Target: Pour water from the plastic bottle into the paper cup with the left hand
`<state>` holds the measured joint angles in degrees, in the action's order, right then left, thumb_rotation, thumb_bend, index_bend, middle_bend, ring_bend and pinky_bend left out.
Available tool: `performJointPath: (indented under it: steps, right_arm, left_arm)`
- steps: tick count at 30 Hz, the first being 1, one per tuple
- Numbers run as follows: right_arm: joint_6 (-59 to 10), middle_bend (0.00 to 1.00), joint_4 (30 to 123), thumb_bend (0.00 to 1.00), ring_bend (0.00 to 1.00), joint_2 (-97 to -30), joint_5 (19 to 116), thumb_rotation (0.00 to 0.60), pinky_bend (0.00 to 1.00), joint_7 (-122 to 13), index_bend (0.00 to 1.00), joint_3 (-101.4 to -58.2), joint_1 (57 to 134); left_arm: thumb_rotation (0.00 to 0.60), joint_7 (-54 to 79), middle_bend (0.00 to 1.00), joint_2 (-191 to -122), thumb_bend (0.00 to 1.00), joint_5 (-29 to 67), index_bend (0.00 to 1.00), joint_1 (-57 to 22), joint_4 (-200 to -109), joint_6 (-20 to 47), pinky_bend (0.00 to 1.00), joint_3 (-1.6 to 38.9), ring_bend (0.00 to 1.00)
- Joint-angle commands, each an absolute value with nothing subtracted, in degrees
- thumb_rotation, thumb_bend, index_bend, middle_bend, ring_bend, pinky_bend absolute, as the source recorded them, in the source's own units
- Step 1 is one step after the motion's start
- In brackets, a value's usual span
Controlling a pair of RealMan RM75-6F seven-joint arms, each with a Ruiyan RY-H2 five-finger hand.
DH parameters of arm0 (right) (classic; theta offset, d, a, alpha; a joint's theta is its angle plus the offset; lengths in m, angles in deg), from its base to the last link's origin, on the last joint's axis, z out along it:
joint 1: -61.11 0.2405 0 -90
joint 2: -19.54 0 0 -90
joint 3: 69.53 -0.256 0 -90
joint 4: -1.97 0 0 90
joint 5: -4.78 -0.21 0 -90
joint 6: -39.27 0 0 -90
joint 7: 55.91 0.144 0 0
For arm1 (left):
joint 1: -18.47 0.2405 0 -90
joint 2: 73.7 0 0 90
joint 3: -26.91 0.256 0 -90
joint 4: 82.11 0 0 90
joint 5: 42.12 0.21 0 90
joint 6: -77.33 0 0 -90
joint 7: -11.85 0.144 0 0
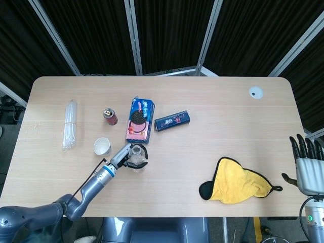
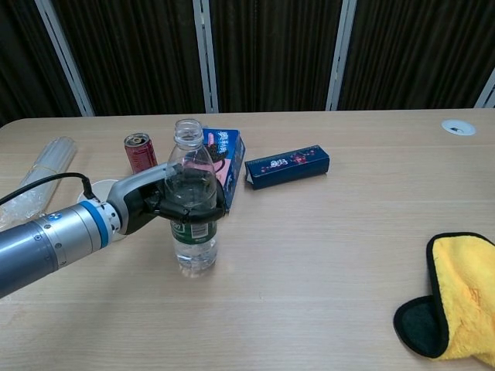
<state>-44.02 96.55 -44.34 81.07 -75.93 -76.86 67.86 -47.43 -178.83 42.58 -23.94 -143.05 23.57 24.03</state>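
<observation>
1. Dark curtains are hanging behind the pale wooden table (image 2: 325, 255).
2. The left hand (image 2: 158, 202) is wrapping its fingers around the plastic bottle (image 2: 192, 202) at mid-height, and the bottle's base is resting on the table directly under the hand.
3. The bottle is standing upright, long axis vertical, uncapped mouth pointing up; thin clear walls are likely yielding, so a mid-body hold looks sensible.
4. The paper cup (image 1: 102, 146) is sitting just behind the hand's wrist side.
5. The right hand (image 1: 307, 169) is idling well apart, fingers spread, holding nothing.
</observation>
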Motion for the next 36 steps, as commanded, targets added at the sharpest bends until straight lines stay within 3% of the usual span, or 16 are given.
performJointPath:
  steps: [1, 6, 11, 14, 27, 36]
  right_arm:
    - [-44.11, 0.00, 96.57, 0.00, 0.00, -44.36, 81.10, 0.600, 0.00, -75.98, 0.00, -76.85, 67.84]
    - [-44.20, 0.00, 96.55, 0.00, 0.00, -44.40, 81.26, 0.600, 0.00, -76.05, 0.00, -76.75, 67.84]
    - [-44.36, 0.00, 96.56, 0.00, 0.00, -44.37, 81.35, 0.600, 0.00, -75.96, 0.00, -76.75, 67.80]
    - [-44.44, 0.00, 96.64, 0.00, 0.00, -44.31, 81.46, 0.600, 0.00, -75.93, 0.00, -76.72, 67.79]
    - [-45.30, 0.00, 97.47, 0.00, 0.00, -44.04, 82.56, 0.600, 0.00, -76.08, 0.00, -76.26, 67.42]
    - [-46.47, 0.00, 98.69, 0.00, 0.00, -43.56, 84.11, 0.600, 0.00, -76.01, 0.00, -75.68, 66.82]
  left_arm:
    - [0.600, -47.47, 0.41, -179.21, 0.26, 43.30, 0.57, -23.78, -142.15, 23.29, 0.35, 24.51, 0.29]
    - [0.600, -47.74, 0.26, -179.32, 0.16, 44.27, 0.46, -23.40, -141.38, 22.66, 0.31, 25.20, 0.18]
    - [0.600, -48.07, 0.13, -178.98, 0.10, 45.32, 0.34, -22.98, -141.10, 21.58, 0.14, 25.77, 0.06]
    - [0.600, -48.83, 0.08, -178.34, 0.08, 45.78, 0.26, -22.71, -141.48, 21.08, 0.09, 26.07, 0.02]
    - [0.600, -49.03, 0.01, -172.42, 0.08, 48.14, 0.19, -20.69, -146.92, 16.89, 0.01, 27.83, 0.00]
    - [0.600, -41.41, 0.00, -161.76, 0.08, 50.50, 0.11, -18.05, -155.07, 10.88, 0.00, 29.23, 0.00]
